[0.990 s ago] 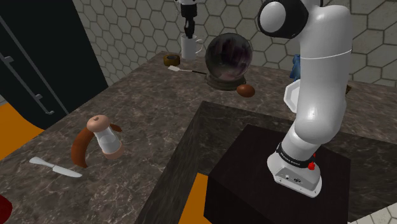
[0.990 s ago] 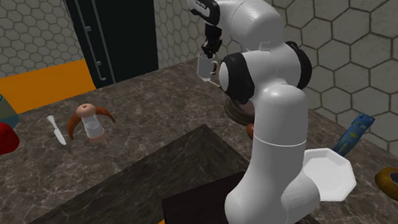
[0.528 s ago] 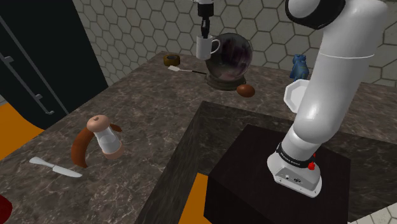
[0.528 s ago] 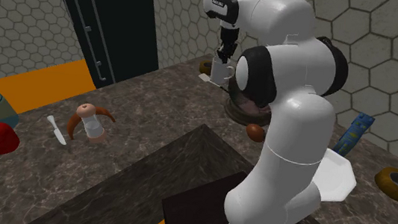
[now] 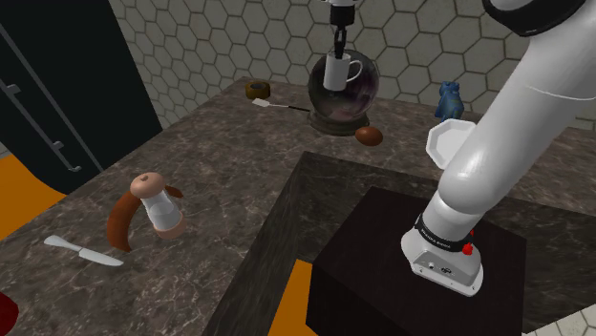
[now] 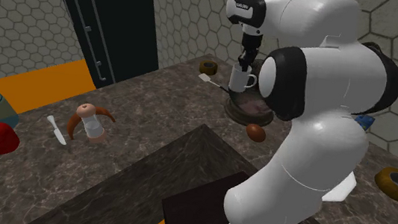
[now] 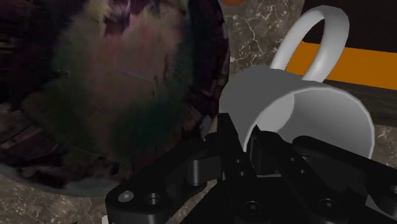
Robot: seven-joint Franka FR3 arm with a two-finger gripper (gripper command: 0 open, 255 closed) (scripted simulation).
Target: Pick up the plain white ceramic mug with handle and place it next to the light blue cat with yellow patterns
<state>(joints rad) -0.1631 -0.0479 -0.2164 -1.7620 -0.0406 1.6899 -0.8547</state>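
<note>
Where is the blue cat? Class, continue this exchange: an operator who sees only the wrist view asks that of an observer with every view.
Observer: In the shoulder view, the blue cat stands by the wall, right of the dark globe.
Operator: What's near it?
Observer: A white plate, just nearer the camera.
Operator: Is the mug lifted?
Observer: Yes; the pincer holds the mug up over the globe, off the counter.

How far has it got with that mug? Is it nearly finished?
Roughly halfway. Done: the white mug is off the counter, clamped by its rim in the gripper. In hand: it hangs in the air by the dark glass ball. Left: carrying it across to the blue cat near the wall, behind the white plate, and setting it down beside the cat.
</note>
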